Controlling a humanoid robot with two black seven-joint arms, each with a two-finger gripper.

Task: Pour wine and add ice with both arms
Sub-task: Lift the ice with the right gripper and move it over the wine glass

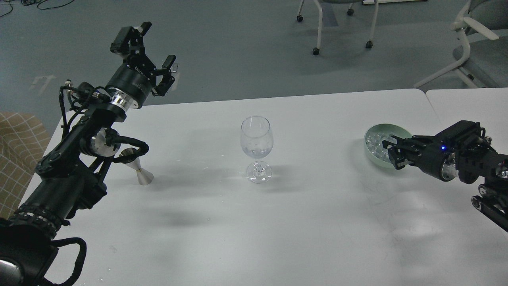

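A clear wine glass (256,137) stands upright mid-table with a little clear wine (257,151) at the bottom of its bowl. A pale green bowl (375,161) at the right holds several ice chunks (375,141). My right gripper (391,155) reaches into the bowl's near right side, its fingers closed together among the ice. My left gripper (152,47) is raised high at the far left, beyond the table's back edge, with its fingers spread and empty. A silver jigger (141,174) stands on the table by my left arm, partly hidden behind it.
The white table (317,222) ends at its back edge just behind the glass. A second table (468,101) adjoins it at the right. Wheeled chairs (341,24) stand on the grey floor behind. A tan checked cushion (18,147) is at the left.
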